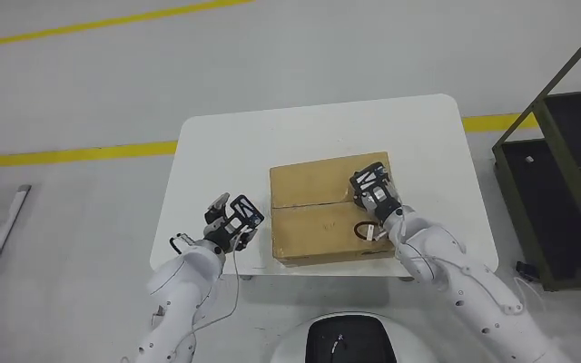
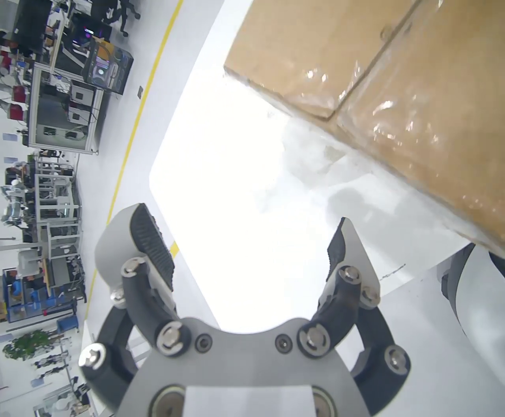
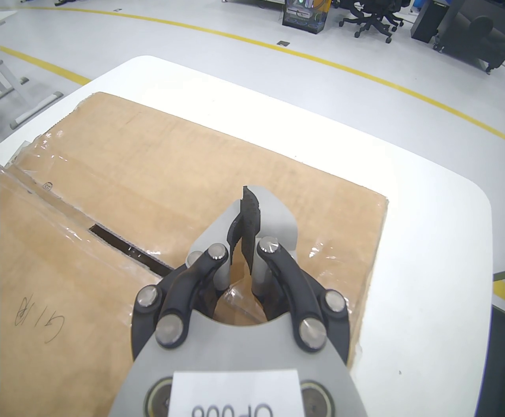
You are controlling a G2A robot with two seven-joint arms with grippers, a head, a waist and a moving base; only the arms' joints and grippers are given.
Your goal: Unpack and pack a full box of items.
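The box (image 1: 318, 213) is closed, so what is inside is hidden. A thin gap (image 3: 130, 249) in its top is too dark to see into. The right gripper (image 1: 370, 183) covers a bit of the box top near its right end. In both wrist views the box is cut off by the edge.

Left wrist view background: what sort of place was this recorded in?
Probably a robotics lab or workshop hall. It has a pale grey sealed floor marked with yellow painted lines, metal-framed equipment racks crowded with gear, and black wheeled office chairs farther off.
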